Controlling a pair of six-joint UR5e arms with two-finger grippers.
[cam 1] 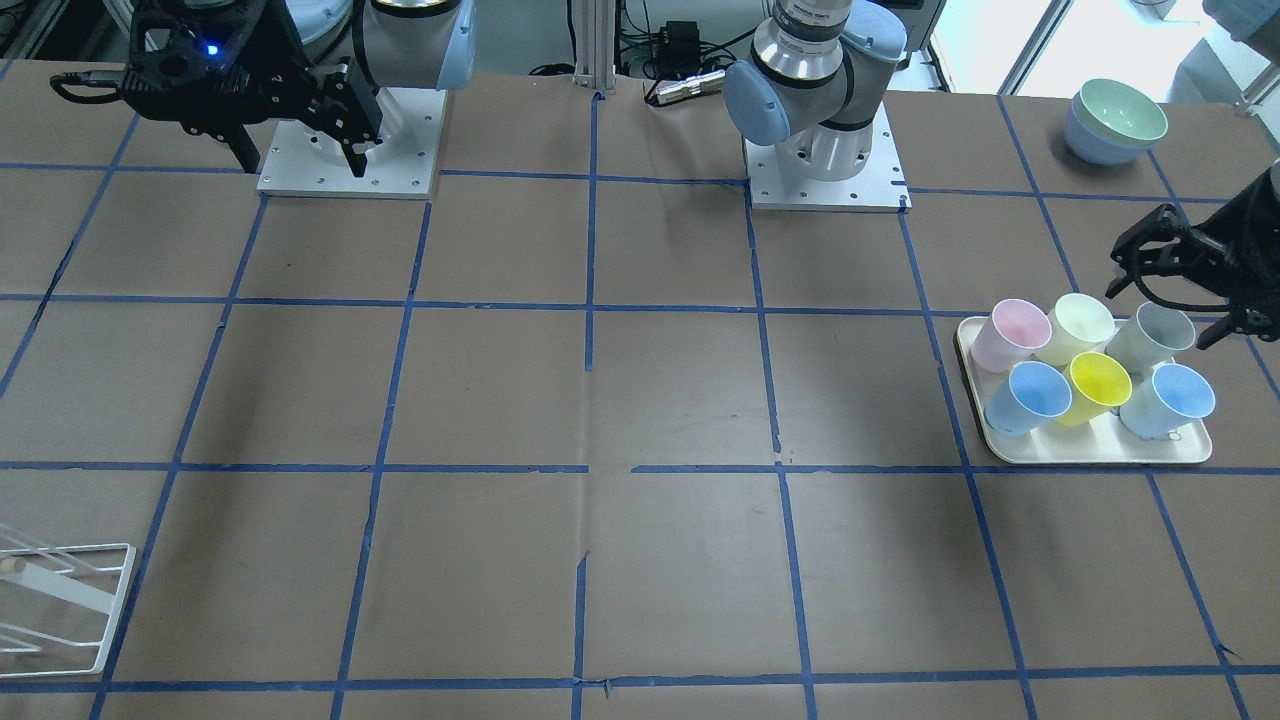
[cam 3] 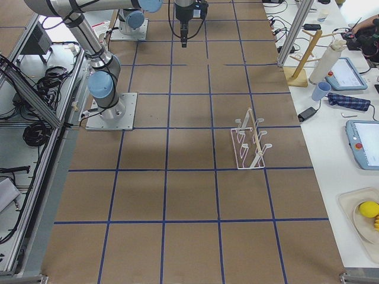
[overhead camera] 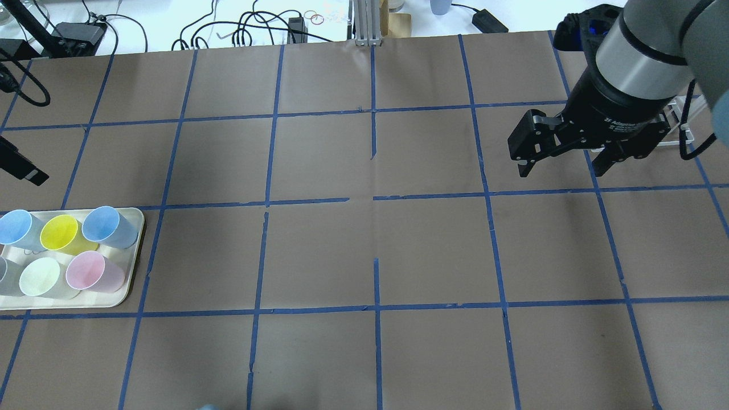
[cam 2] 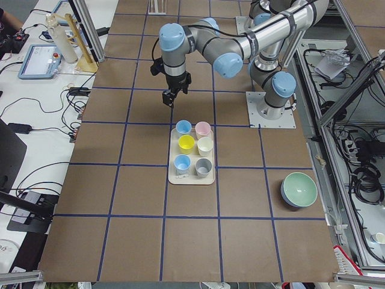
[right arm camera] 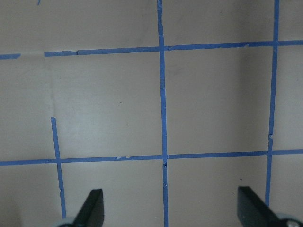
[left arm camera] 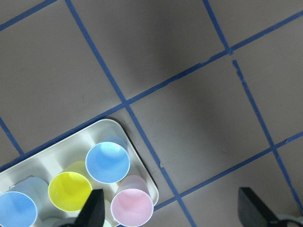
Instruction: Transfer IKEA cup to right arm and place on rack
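While both grippers hang empty, the IKEA cup (cam 1: 1097, 386) stands upright on the tray (cam 1: 1090, 455), mouth up. Its long axis is vertical and it tapers down to the base. It is the middle cup of the row farther from the robot, flanked closely by blue cups (cam 1: 1038, 396), with the cream cup (cam 1: 1080, 325) just beside it in the nearer row. The left gripper (cam 1: 1157, 318) hovers near the tray, touching no cup, jaws spread wide. The right gripper (overhead camera: 561, 171) hangs over bare table, jaws likewise wide apart. The rack (cam 3: 249, 142) stands well apart, toward the robot's right end.
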